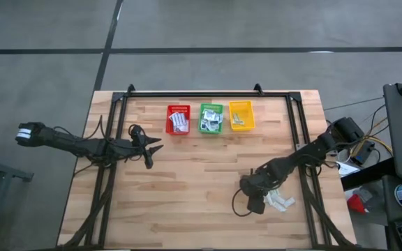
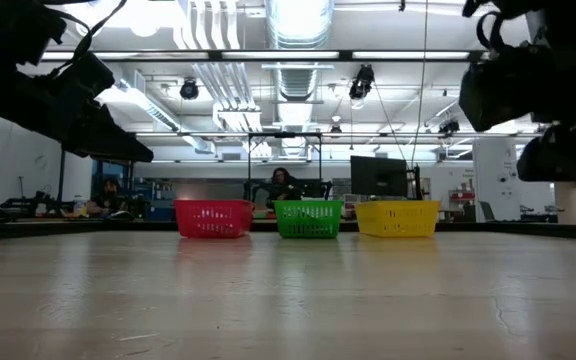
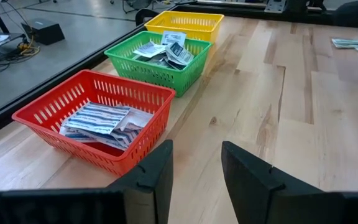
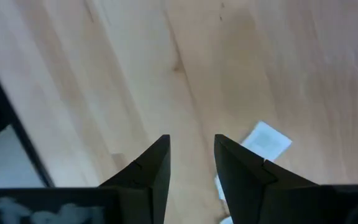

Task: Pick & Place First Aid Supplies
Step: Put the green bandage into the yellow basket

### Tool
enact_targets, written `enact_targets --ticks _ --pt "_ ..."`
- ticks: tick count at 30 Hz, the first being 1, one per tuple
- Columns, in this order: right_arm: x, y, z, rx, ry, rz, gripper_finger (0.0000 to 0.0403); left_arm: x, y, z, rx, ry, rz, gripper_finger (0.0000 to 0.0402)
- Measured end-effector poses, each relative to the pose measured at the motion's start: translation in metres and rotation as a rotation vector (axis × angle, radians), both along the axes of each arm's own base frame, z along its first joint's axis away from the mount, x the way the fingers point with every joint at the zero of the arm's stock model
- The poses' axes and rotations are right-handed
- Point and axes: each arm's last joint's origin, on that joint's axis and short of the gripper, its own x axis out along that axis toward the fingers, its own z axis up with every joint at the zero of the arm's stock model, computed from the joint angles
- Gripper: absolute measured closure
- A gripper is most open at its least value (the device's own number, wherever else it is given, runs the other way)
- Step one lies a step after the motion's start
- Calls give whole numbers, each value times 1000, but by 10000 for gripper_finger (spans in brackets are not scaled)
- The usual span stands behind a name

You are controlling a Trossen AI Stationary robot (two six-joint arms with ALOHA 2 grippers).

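Observation:
Loose first aid supplies, small white packets (image 1: 279, 202), lie flat on the wooden table near its right front; one white packet (image 4: 266, 140) shows beside my right gripper's fingers. My right gripper (image 4: 191, 142) hovers over the table just left of them (image 1: 255, 201), pointing steeply down, open, with nothing between its fingers. My left gripper (image 3: 194, 146) waits open at the table's left (image 1: 149, 148), facing the baskets. Striped packets (image 3: 104, 121) lie in the red basket (image 3: 48, 109) and small square ones (image 3: 166, 53) in the green basket (image 3: 135, 65).
Red (image 1: 178, 108), green (image 1: 211, 106) and yellow (image 1: 241, 104) baskets stand in a row at the table's far edge, the yellow one holding a strip. A black frame rail (image 1: 208, 95) runs along the far edge and down both sides. Bare wood lies between the arms.

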Motion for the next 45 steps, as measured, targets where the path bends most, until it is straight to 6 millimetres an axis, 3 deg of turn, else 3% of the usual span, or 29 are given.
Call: enact_targets --ticks 17,45 --pt "-8 -3 -2 -64 109 -4 301 0 0 0 -10 -6 3 268" --pt "-17 -1 -20 -130 56 -66 309 0 0 0 -27 -14 9 268"
